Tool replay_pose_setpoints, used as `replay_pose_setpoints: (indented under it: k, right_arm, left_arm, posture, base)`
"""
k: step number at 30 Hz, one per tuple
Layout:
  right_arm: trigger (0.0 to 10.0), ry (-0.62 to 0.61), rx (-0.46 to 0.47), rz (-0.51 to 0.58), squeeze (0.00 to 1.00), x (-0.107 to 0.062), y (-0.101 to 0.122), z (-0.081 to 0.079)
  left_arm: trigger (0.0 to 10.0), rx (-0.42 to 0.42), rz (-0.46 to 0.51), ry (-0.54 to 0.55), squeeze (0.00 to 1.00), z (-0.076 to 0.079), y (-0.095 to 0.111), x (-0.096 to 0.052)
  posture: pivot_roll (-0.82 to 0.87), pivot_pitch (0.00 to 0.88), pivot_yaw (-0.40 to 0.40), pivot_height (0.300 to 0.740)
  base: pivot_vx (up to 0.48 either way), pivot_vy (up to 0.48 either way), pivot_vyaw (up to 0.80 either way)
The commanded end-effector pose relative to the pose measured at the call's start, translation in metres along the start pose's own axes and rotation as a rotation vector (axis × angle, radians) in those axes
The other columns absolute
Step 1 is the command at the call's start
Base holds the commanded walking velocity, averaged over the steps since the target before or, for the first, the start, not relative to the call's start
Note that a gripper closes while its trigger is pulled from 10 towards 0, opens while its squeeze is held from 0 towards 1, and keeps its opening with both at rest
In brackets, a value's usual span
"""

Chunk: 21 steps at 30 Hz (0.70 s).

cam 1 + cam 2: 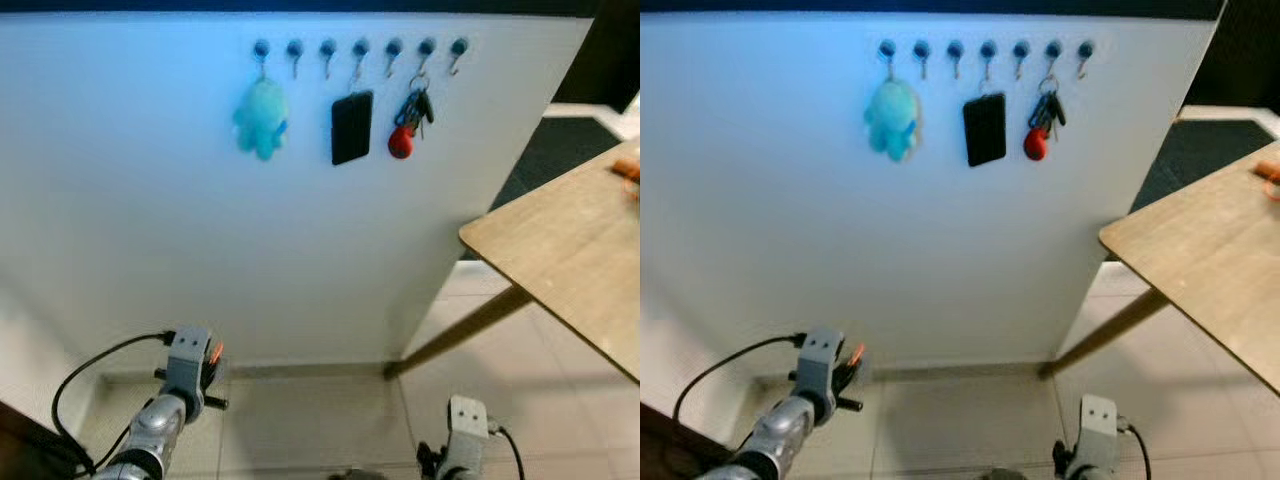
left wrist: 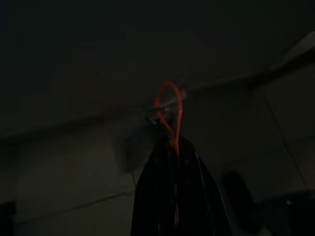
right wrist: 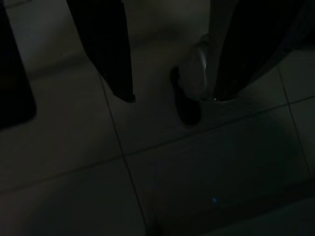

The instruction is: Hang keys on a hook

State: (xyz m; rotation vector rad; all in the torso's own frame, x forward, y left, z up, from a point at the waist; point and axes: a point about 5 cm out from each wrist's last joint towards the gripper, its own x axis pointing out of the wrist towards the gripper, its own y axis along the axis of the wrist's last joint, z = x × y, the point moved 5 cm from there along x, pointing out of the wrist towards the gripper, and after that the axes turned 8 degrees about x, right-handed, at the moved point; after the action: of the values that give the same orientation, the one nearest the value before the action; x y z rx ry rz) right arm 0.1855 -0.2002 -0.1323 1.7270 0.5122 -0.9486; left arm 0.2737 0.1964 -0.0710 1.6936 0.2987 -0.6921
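Two black fingers of the left gripper (image 2: 173,147) pinch together on an orange cord loop (image 2: 169,105), keys dangling faint beyond the tips—light, floppy, best held by the loop; right gripper (image 3: 170,93) hangs apart, idle.

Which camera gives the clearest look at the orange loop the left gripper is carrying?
The left wrist view: the orange loop sticks out past the shut fingers of the left gripper, its whole outline visible though dim. Both eye views show just an orange speck at that gripper, low before the white panel.
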Motion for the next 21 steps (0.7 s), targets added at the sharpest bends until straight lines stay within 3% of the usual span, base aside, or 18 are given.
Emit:
replay_pose_setpoints:
  k: [1,19,21]
  right_arm:
    - [10.0,0.001,0.000,0.009,0.00,0.001,0.004,-0.001]
    - [10.0,0.003,-0.004,0.011,0.00,0.001,0.006,-0.001]
    - [10.0,0.003,-0.004,0.013,0.00,0.001,0.006,-0.001]
  left_arm:
    - [10.0,0.016,-0.009,0.000,0.00,-0.001,-0.001,0.000]
    - [10.0,0.025,0.014,-0.017,0.00,0.006,0.005,0.003]
    - [10.0,0.062,0.017,-0.031,0.00,0.009,0.006,0.003]
  posture:
    - [0.05,0.014,0.002,0.740]
    - [0.05,0.012,-0.004,0.740]
    - [0.05,0.011,-0.003,0.740]
  base:
    - [0.000,0.000,0.00]
    - [0.000,0.000,0.00]
    - [0.000,0.000,0.00]
